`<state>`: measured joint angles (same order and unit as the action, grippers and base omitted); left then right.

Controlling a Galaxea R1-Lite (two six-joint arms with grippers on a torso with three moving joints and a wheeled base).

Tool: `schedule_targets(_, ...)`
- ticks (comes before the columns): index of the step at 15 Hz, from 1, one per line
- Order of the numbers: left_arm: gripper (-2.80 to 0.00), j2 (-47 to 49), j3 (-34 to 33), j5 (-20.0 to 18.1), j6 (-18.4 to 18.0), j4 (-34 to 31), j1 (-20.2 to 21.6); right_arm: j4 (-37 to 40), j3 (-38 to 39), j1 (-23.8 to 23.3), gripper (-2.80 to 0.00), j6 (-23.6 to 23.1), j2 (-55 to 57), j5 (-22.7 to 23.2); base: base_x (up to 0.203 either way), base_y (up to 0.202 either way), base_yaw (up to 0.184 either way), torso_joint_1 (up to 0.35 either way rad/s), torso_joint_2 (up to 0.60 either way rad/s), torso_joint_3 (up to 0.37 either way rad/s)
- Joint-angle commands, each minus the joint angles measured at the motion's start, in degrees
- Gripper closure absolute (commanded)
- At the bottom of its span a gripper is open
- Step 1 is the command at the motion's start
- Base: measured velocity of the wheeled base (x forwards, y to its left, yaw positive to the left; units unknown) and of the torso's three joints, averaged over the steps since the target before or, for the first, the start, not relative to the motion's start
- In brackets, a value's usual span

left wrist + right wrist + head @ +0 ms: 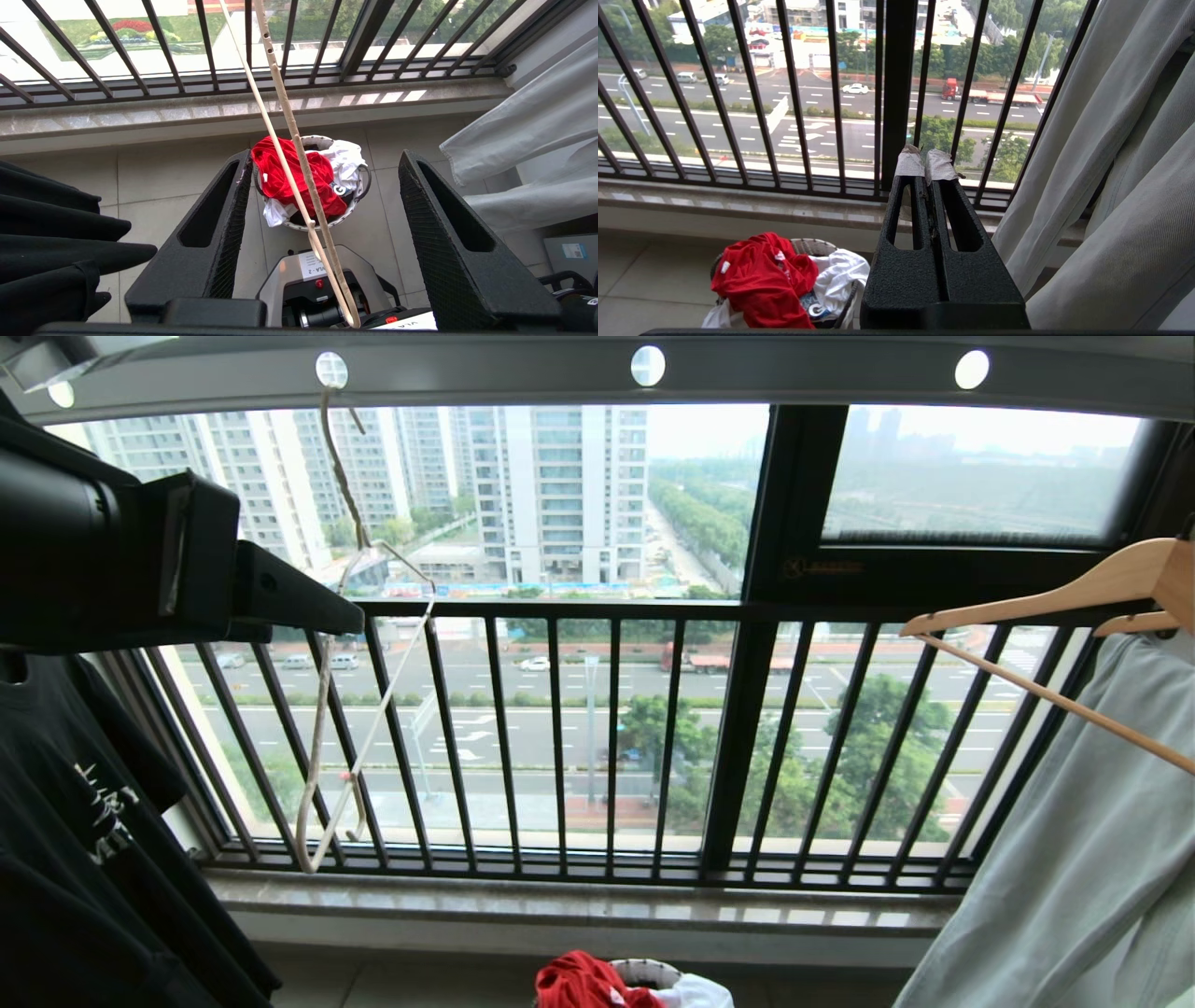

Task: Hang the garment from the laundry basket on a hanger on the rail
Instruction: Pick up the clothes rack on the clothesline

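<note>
Hanging between the spread left gripper (322,158) fingers, untouched: the hanger (299,140).

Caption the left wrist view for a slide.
Open left gripper straddles the hanging wire hanger, above the red T-shirt heaped in the laundry basket.

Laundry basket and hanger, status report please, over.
Left end effector open around the wire hanger, not gripping. Right end effector shut, empty. Red T-shirt in laundry basket. Nothing in the way.
</note>
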<state>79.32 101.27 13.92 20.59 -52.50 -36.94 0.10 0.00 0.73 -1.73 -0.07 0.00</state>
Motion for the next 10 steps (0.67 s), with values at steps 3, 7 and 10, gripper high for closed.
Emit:
schedule_targets(3, -2.8, 2.24, 0.86, 3.77, 0.33, -0.14, -0.59, -0.01, 0.0, 0.0, 0.0, 0.01, 0.07, 0.0, 0.0, 0.0, 0.0, 0.0, 0.0, 0.0)
schedule_targets(7, -2.8, 4.33, 2.53, 7.91, 0.24, 0.12, -0.68, -0.01, 0.09, 0.06, 0.0, 0.05, 0.07, 0.0, 0.0, 0.0, 0.0, 0.0, 0.0, 0.0)
schedule_targets(10, -2.8, 6.41, 2.45, 12.3, 0.24, 1.41, -0.68, -0.01, 0.0, -0.03, 0.0, -0.03, 0.07, 0.0, 0.0, 0.0, 0.0, 0.0, 0.0, 0.0)
